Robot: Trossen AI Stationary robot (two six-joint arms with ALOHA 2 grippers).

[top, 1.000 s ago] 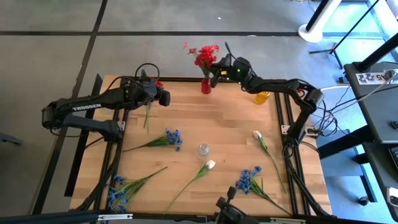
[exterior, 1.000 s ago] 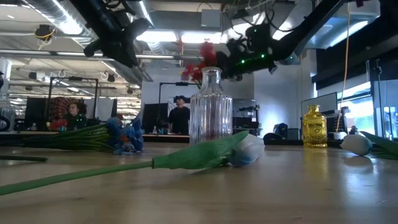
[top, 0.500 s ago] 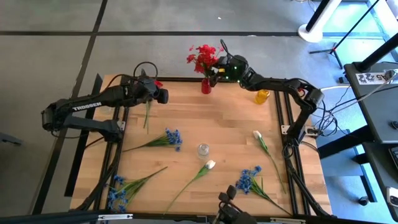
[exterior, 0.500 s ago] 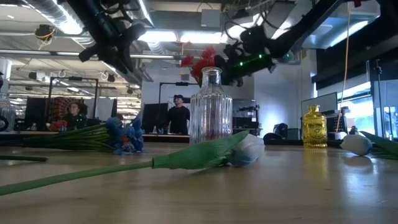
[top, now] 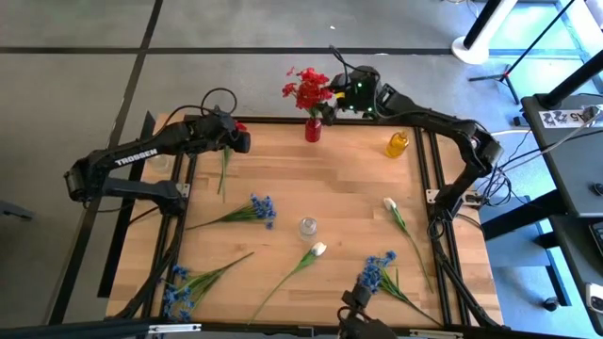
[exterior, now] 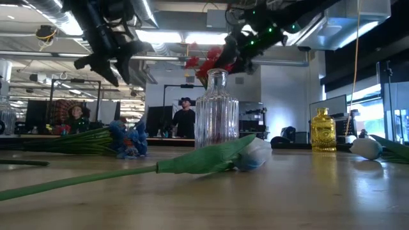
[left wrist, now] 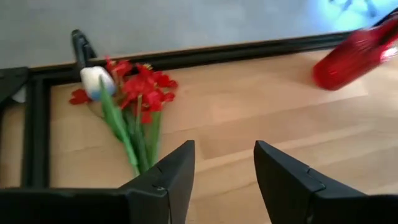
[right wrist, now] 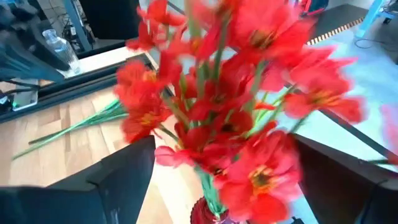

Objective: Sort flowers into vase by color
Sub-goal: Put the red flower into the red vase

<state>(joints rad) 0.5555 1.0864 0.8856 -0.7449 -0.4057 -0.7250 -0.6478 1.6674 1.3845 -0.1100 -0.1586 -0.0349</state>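
While the red flowers [top: 307, 87] already stand in the red vase [top: 312, 129] between the right gripper's [right wrist: 211, 180] parted fingers, blue and white stems litter the bench [top: 330, 188], left gripper [left wrist: 221, 171] open above.

The left arm reaches across the far left part of the desk, its claw [top: 237, 141] raised, fingers [left wrist: 168, 177] spread apart with nothing between them. The right arm stretches along the far edge, its claw [top: 332, 97] high, fingers [right wrist: 121, 168] wide open.
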